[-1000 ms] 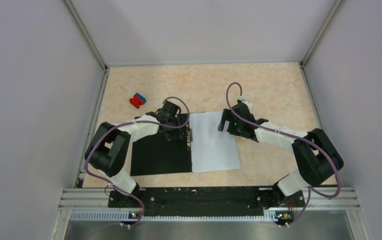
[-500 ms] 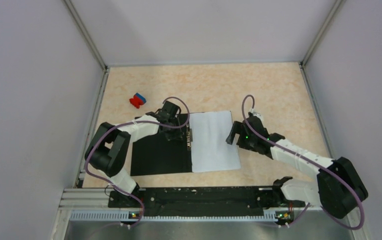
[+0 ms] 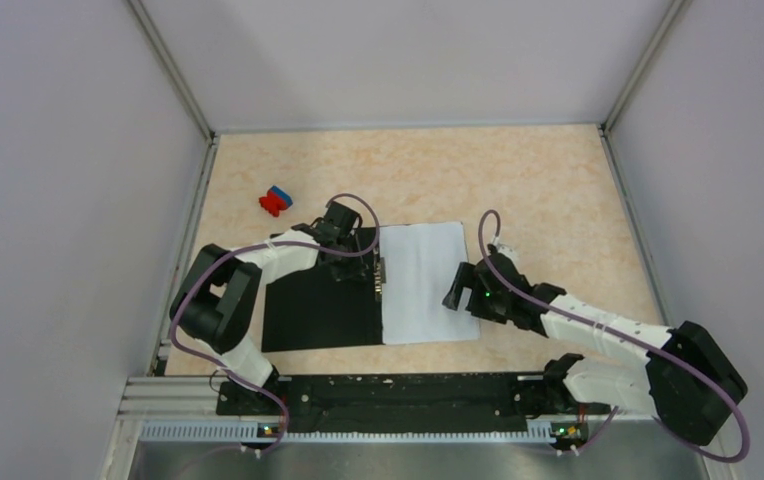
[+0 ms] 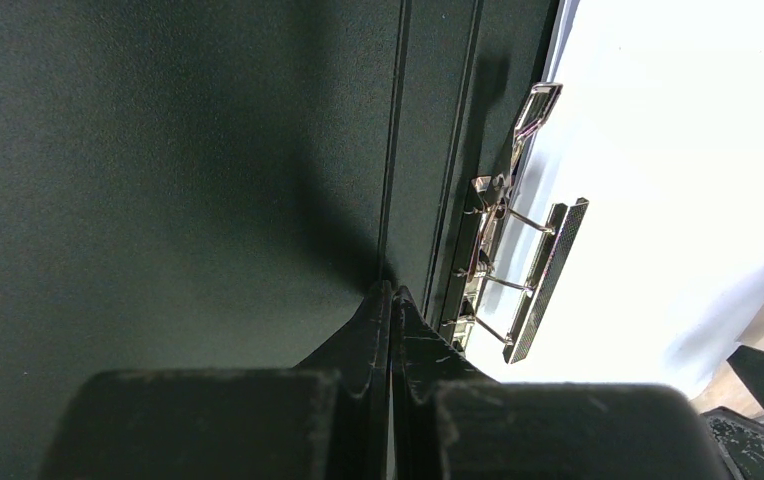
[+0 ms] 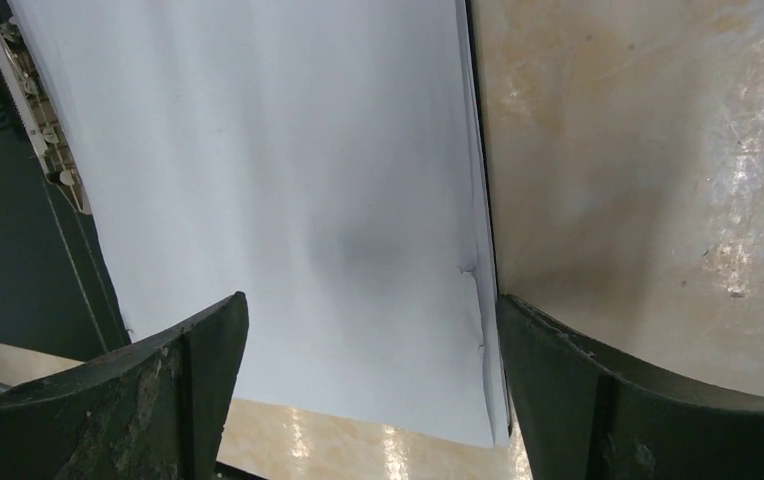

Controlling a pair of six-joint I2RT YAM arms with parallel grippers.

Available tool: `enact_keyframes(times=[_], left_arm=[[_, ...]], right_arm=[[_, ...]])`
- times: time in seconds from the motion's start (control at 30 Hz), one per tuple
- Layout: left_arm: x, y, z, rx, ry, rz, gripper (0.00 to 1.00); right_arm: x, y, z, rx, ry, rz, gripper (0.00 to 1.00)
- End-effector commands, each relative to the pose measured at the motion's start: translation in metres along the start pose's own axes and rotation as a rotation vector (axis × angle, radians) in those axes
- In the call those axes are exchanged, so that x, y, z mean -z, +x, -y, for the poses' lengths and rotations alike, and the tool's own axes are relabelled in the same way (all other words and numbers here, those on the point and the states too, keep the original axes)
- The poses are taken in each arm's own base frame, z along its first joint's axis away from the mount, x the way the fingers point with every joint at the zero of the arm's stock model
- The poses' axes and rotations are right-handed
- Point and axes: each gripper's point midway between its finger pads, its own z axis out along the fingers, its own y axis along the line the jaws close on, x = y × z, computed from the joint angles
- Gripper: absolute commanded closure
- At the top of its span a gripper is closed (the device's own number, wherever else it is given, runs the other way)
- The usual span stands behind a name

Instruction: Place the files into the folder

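At the far left a small red-and-blue block point(image 3: 275, 200) sits apart on the desk point(image 3: 558, 200), out of play. The folder point(image 3: 313, 310) lies open, black inside up, and the left pincer point(image 4: 390, 300) is fully closed, gripping nothing, its tips pressed on the black cover just beside the metal spine clip point(image 4: 503, 275). Right of the clip, the files point(image 3: 418, 270) lie as a white stack on the folder's right half. The right pincer point(image 5: 368, 330) hovers wide open and empty over the stack's right edge, near its near corner. The loading step looks almost done. The next move probably calls for squaring the sheets against the spine, then freeing and closing the left cover.
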Motion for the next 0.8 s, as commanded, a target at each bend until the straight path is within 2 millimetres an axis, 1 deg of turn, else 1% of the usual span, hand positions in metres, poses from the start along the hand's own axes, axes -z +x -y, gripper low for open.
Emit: enact_keyframes(times=[0.0,0.1,0.27,0.43,0.5,0.67,0.77], left_arm=[[-0.007,0.015,-0.009,-0.006,-0.031,-0.047,1.0],[-0.008,0.016,-0.009,-0.003,-0.031,-0.048,1.0],[-0.008,0.016,-0.009,-0.004,-0.031,-0.047,1.0],[-0.009,0.017,-0.009,-0.003,-0.031,-0.052,1.0],[-0.009,0.017,-0.01,-0.003,-0.033,-0.052,1.0],[-0.009,0.017,-0.01,-0.004,-0.033,-0.05,1.0],[-0.009,0.017,-0.01,-0.003,-0.033,-0.051,1.0]], right_arm=[[0.002,0.015,-0.002,-0.022,-0.002,-0.03,0.08],[0.005,0.015,-0.004,-0.019,0.0,-0.026,0.07],[0.004,0.009,-0.008,-0.007,-0.002,-0.012,0.07],[0.0,0.003,-0.016,0.048,0.027,0.004,0.07],[-0.002,0.006,-0.019,0.082,0.047,0.0,0.07],[-0.007,0.012,-0.018,0.112,0.082,-0.008,0.07],[-0.006,0.007,-0.015,0.129,0.111,0.011,0.07]])
